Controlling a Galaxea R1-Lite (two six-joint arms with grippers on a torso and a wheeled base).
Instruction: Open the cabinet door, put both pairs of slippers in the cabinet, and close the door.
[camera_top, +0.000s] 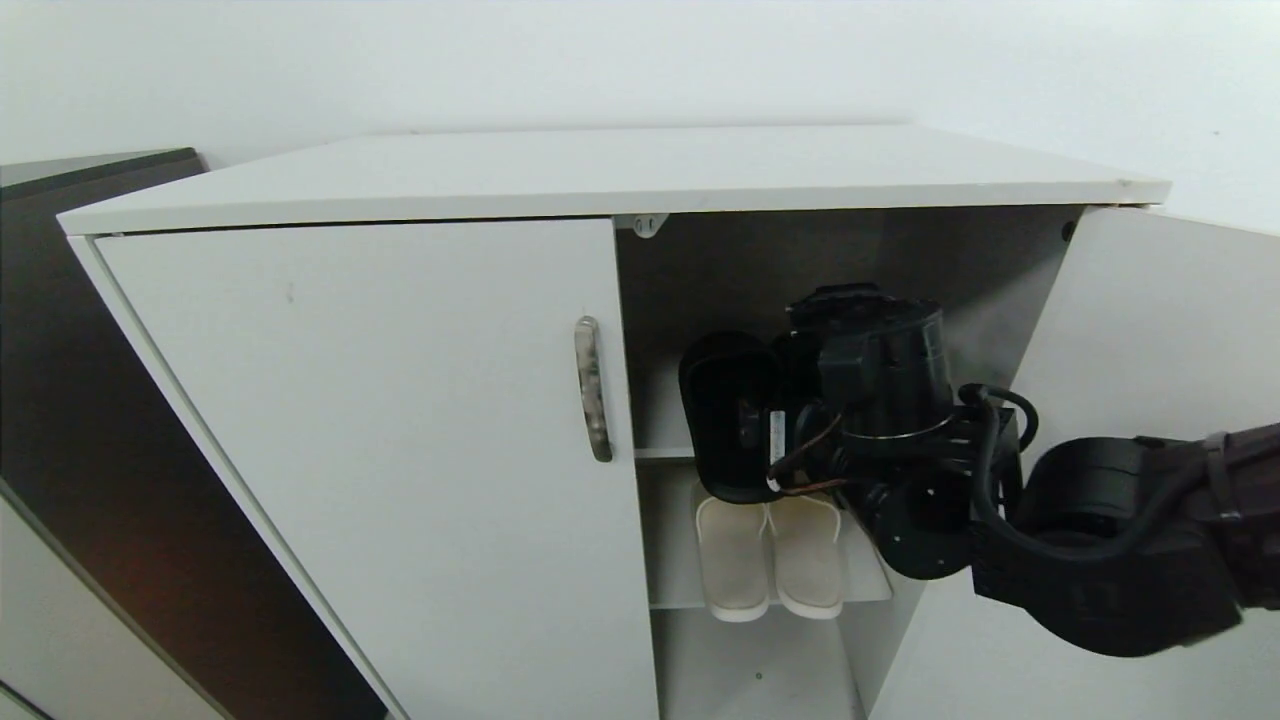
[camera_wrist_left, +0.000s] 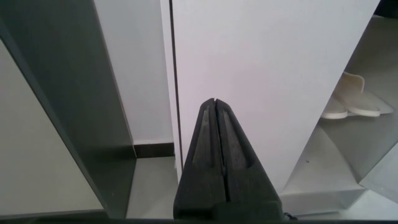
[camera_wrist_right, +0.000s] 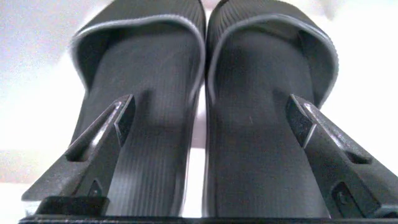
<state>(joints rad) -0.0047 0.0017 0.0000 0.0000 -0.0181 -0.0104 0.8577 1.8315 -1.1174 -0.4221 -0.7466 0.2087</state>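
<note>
With the black slippers (camera_top: 725, 415) at the cabinet's (camera_top: 600, 175) upper shelf, the wide-open right gripper (camera_wrist_right: 208, 106) should, I think, next withdraw and close the door (camera_top: 1150, 350).

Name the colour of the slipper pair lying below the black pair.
The slippers are white, clearest in the head view.

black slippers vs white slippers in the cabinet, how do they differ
The black slippers are dark, the white slippers pale. The black slippers sit at the upper shelf by the open right tool; the white slippers lie on the shelf below, untouched. Each pair lies side by side.
</note>
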